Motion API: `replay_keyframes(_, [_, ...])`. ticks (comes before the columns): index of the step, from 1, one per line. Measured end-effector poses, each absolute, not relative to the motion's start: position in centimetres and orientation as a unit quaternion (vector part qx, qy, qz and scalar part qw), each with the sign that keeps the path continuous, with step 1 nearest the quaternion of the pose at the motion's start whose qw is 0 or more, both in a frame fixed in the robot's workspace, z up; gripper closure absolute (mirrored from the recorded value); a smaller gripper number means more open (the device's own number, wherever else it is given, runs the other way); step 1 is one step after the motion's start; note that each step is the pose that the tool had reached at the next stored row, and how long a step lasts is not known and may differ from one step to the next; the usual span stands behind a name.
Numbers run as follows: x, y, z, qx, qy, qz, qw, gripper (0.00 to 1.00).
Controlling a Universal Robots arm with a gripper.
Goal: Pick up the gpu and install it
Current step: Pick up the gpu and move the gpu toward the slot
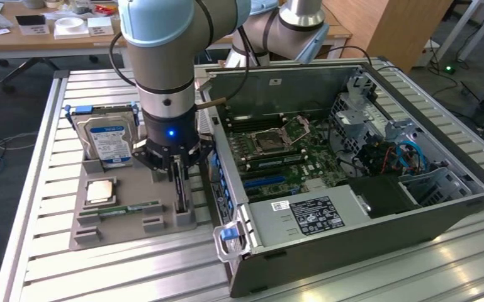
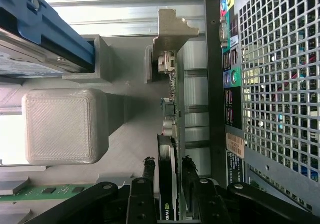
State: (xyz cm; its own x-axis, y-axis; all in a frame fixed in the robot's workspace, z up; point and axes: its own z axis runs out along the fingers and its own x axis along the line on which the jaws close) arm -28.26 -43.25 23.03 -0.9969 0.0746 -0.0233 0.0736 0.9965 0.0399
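The gpu (image 1: 180, 192) stands on edge in a slot of the grey holder (image 1: 124, 231), beside the open computer case (image 1: 351, 214). My gripper (image 1: 177, 167) has come straight down onto its upper edge. In the wrist view the gpu (image 2: 175, 109) runs away from me, green board and black cooler edge-on, with its silver bracket (image 2: 169, 32) at the far end. My gripper (image 2: 168, 160) straddles the card, and its black fingers (image 2: 148, 165) stand at both faces, not yet shut on it. The card still sits in its slot.
A silver hard drive (image 1: 107, 141) with a blue-white label stands upright in the holder. A CPU (image 1: 101, 190) and a memory stick (image 1: 128, 208) lie flat nearby. The case's motherboard (image 1: 284, 148) is exposed. The rear grille (image 2: 280, 84) is close beside the card.
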Motion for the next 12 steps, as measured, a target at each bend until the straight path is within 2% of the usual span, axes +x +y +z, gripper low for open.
replay_keyframes(6, [-28.26, -43.25, 23.02, 0.037, 0.999, 0.02, 0.012, 0.67])
replay_keyframes(7, [-28.26, -43.25, 23.02, 0.037, 0.999, 0.02, 0.012, 0.73])
replay_keyframes(12, [-28.26, -43.25, 23.01, 0.037, 0.999, 0.02, 0.012, 0.73])
